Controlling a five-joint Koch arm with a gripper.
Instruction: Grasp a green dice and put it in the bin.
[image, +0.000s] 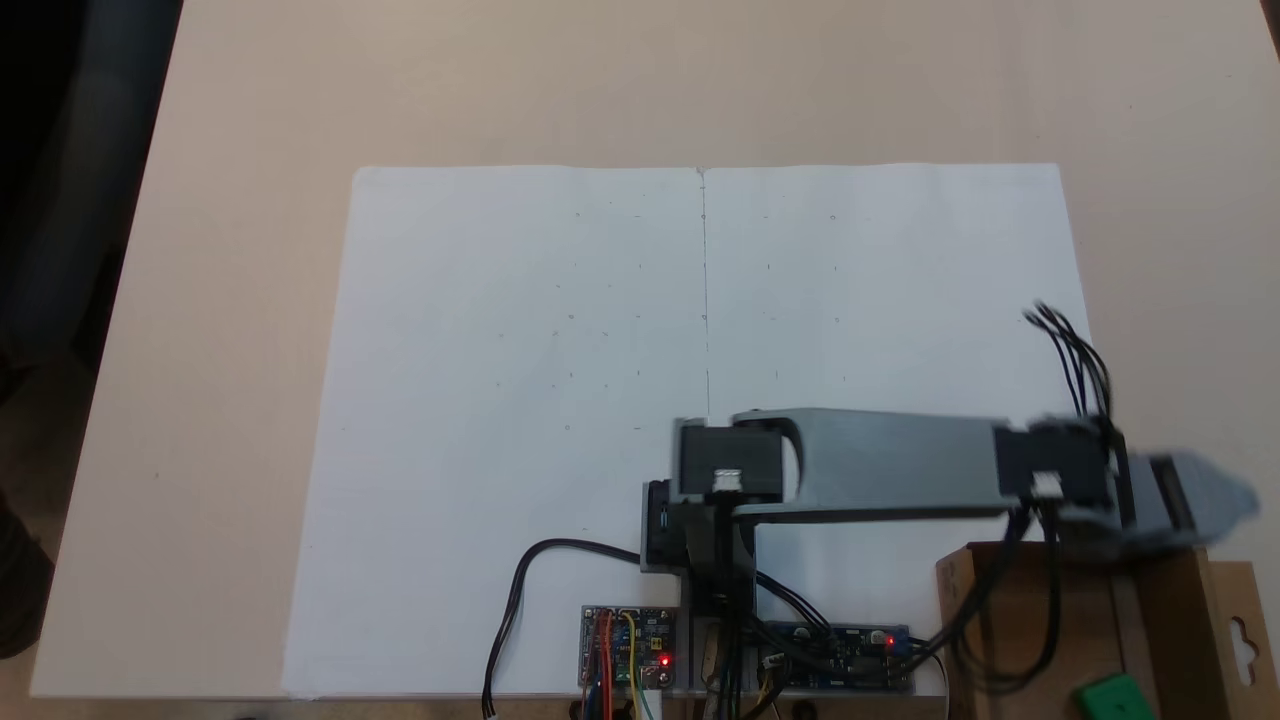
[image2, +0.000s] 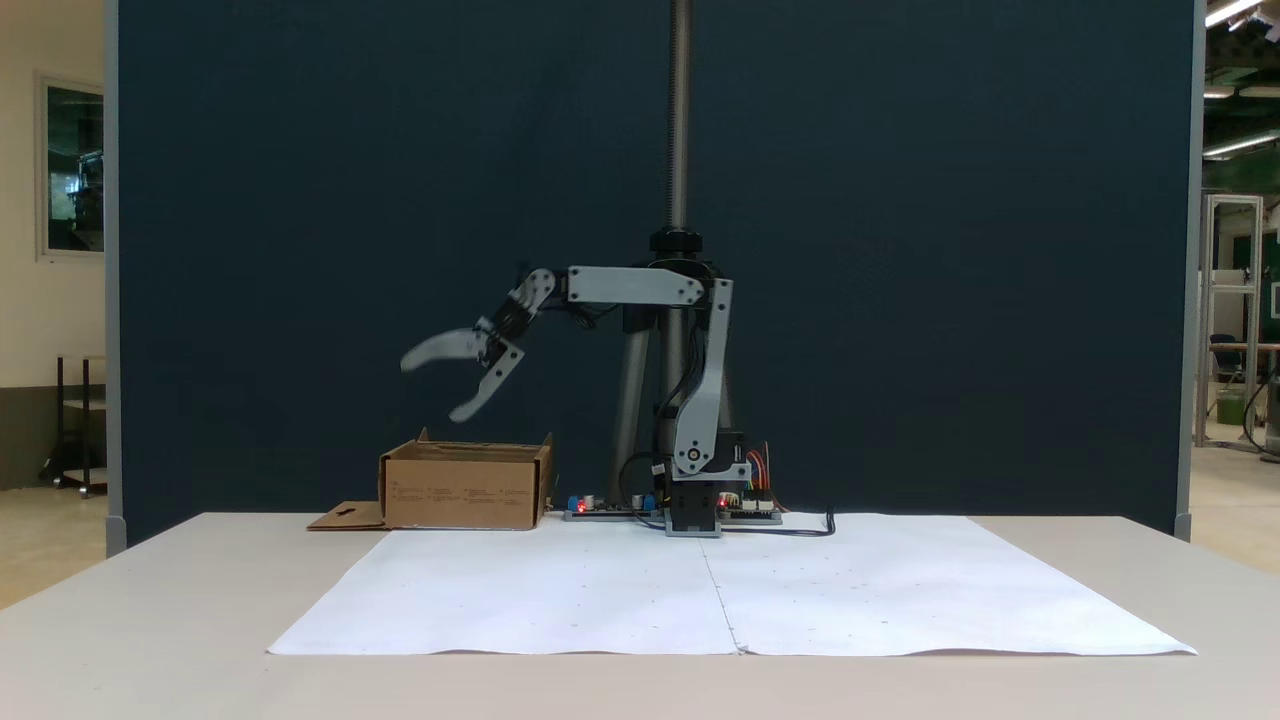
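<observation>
White paper sheets (image2: 730, 590) cover the worktop (image2: 150, 620); behind, empty jaws hang part open above the bin (image2: 465, 487), green dice (image: 1115, 697) inside.

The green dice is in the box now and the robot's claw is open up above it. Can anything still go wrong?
Maybe, in two ways. The tool hangs open above the bin, so if the arm drops instead of swinging away, it could bump the cardboard wall and push the light box. Also, black cables hang down over the bin near the green dice; when the arm moves home they might snag the box's edge and drag it.
</observation>
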